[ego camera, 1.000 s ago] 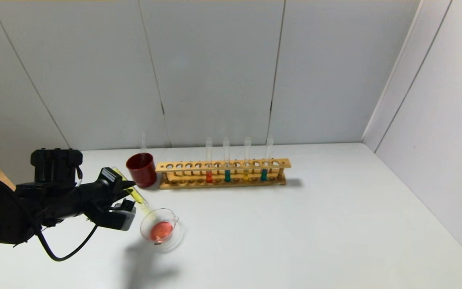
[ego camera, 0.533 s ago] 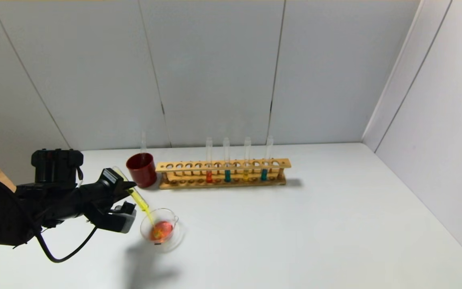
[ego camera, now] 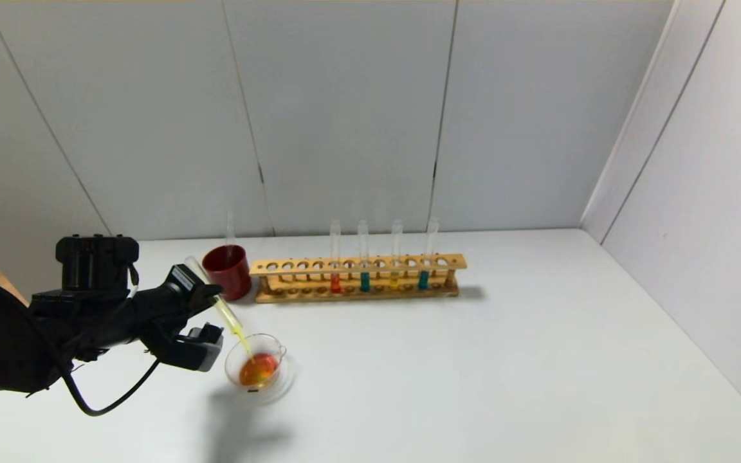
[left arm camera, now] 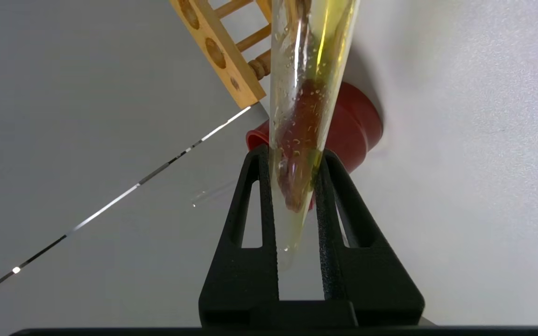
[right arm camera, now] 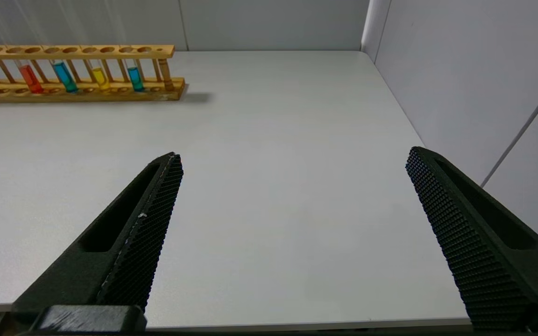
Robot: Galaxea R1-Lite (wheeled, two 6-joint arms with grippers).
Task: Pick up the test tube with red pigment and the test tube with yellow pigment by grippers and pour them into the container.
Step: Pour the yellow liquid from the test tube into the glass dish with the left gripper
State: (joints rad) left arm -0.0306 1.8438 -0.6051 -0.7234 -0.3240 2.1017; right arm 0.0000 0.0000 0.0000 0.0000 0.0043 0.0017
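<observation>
The left hand [ego camera: 206, 297] is clamped on a slim clear glass test tube with yellow pigment [ego camera: 222, 312], gripped near its round closed end so that the open mouth is free to tip. The tube slants down to the right, its mouth over the rim of the low, wide, clear glass container [ego camera: 258, 366] on the near left of the white desk [ego camera: 473, 360]; a thin yellow stream runs into the orange-red liquid already pooled there. In the left wrist view both black fingers [left arm camera: 255, 205] press the tube's wet wall [left arm camera: 306, 84], with only a yellow film and droplets inside, so the pour looks close to finished.

Behind the hand stands an opaque dark red cup [ego camera: 228, 270] with a clear empty tube rising from it, probably a place for spent tubes. To its right the long wooden rack [ego camera: 357, 278] holds four upright tubes: red, teal, yellow, teal.

The right hand [right arm camera: 292, 186] hangs idle over the bare right side of the desk, its fingers wide apart and holding nothing.
</observation>
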